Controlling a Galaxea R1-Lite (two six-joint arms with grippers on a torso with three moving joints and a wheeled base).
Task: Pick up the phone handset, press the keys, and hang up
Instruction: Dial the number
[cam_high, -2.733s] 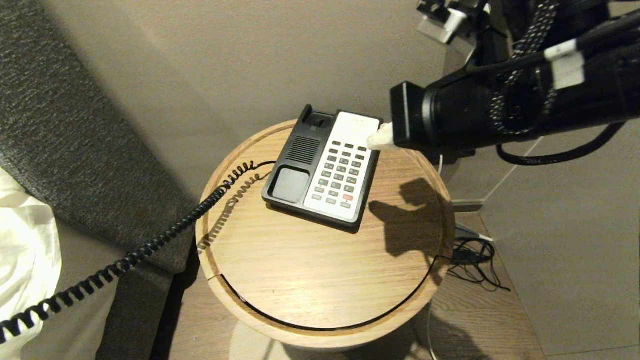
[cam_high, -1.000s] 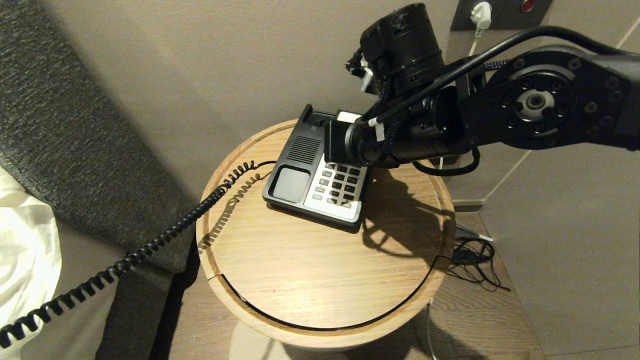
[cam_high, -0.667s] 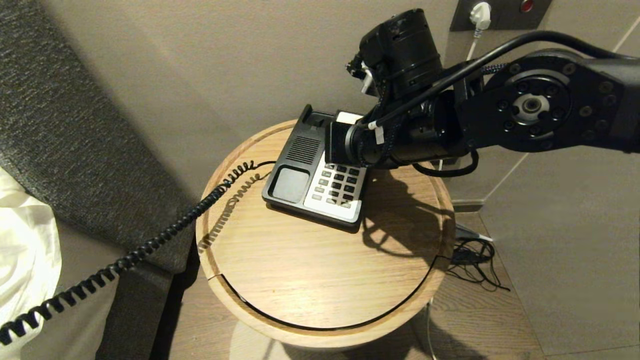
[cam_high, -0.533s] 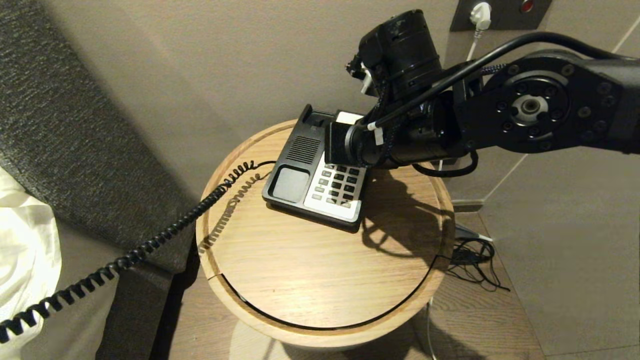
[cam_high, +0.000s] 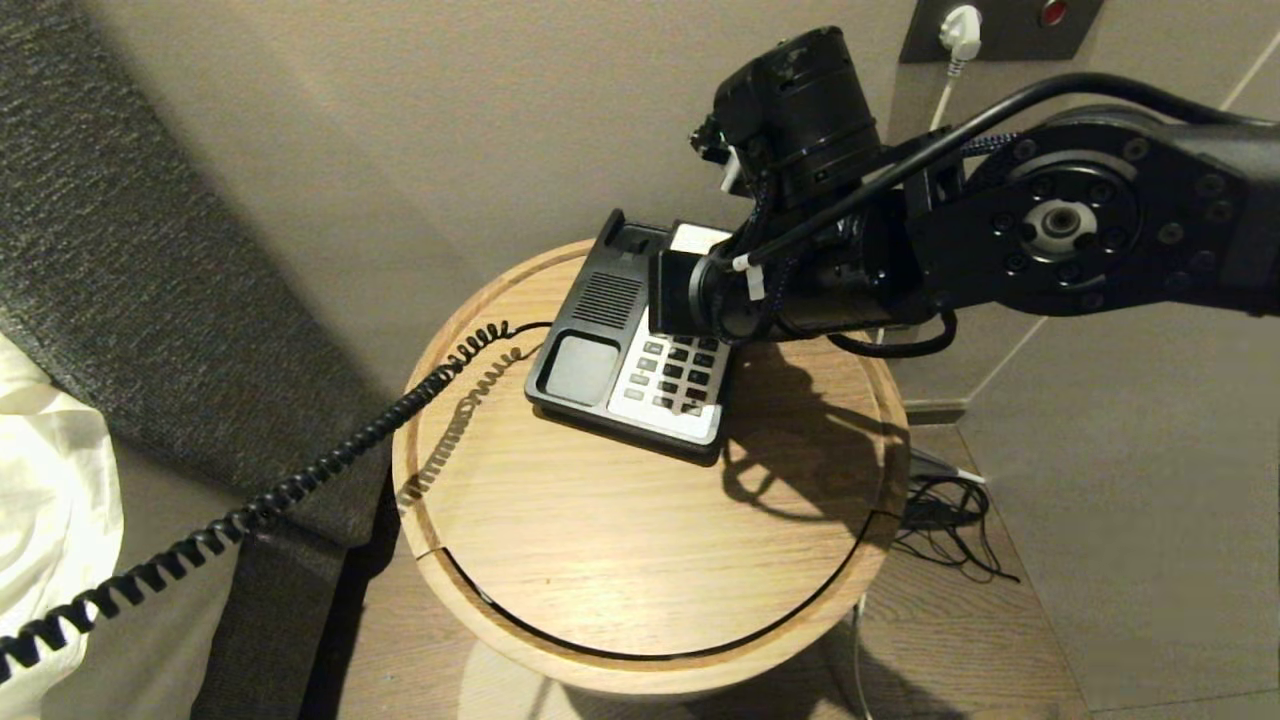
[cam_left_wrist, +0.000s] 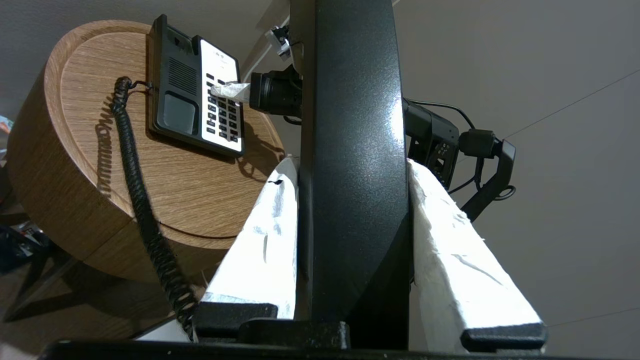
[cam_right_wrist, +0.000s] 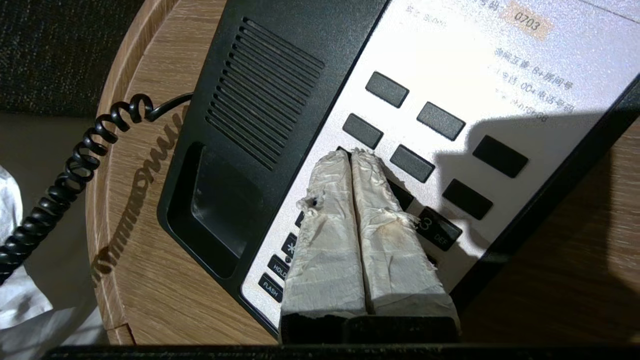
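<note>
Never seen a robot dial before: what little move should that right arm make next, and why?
Probably press straight down: the right gripper, fingers shut together, has its tips at the phone base's keypad, while the left gripper holds the phone handset off the cradle.

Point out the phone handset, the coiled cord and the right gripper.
phone handset (cam_left_wrist: 350, 150), left wrist view, on its glossy black body between the padded fingers.
coiled cord (cam_high: 330, 460), head view, mid-span past the table edge.
right gripper (cam_right_wrist: 356, 156), right wrist view, at its closed fingertips on the keypad.
</note>
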